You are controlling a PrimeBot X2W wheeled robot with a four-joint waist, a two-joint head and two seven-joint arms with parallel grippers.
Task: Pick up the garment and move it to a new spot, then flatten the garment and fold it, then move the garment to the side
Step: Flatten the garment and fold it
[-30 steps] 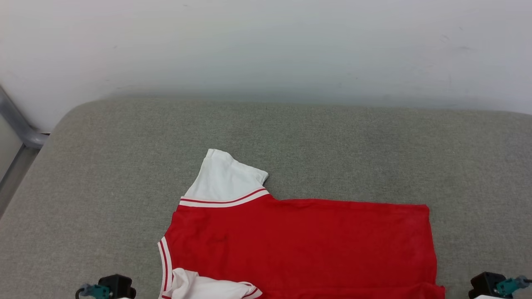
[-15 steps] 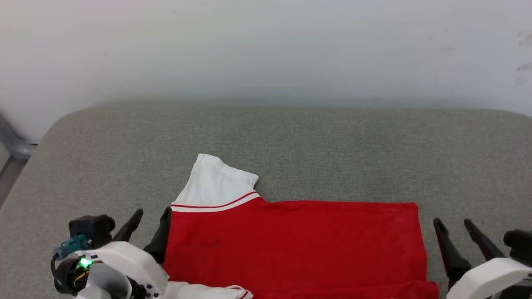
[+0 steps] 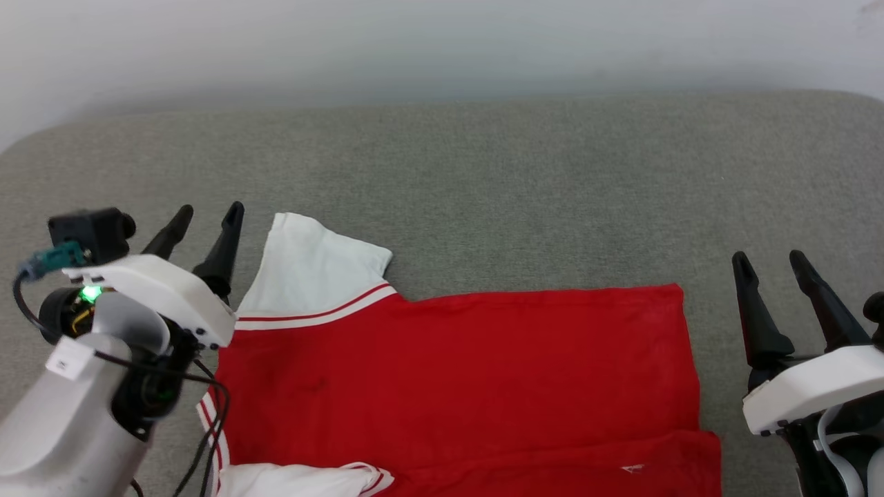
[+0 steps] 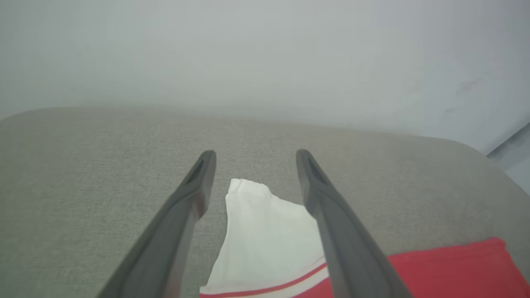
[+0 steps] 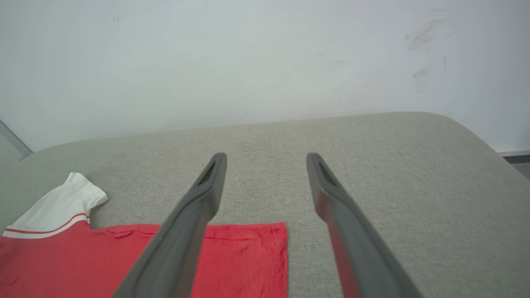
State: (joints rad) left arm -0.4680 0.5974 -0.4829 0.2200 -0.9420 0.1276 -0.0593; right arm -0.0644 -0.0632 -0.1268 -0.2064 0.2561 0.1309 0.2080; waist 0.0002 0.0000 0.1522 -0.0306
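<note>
From the head we see the red jersey T-shirt with white sleeves point(image 3: 449, 373) lying flat on the grey fabric cushion point(image 3: 483, 172), between our left gripper point(image 3: 210, 208) and right gripper point(image 3: 769, 256), both spread and empty. At our left wrist, the fingers point(image 4: 186, 207) frame one sleeve point(image 4: 265, 231). At our right wrist, they frame the hem corner point(image 5: 277, 231).

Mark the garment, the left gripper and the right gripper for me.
garment point(image 3: 483, 373), head view, red body panel.
left gripper point(image 3: 211, 208), head view, midway between its fingertips.
right gripper point(image 3: 768, 255), head view, midway between its fingertips.

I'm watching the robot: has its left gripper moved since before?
Yes. Against the garment, the left gripper has gone forward: its tips were beside the red body's edge, now they reach level with the white sleeve's far end.
</note>
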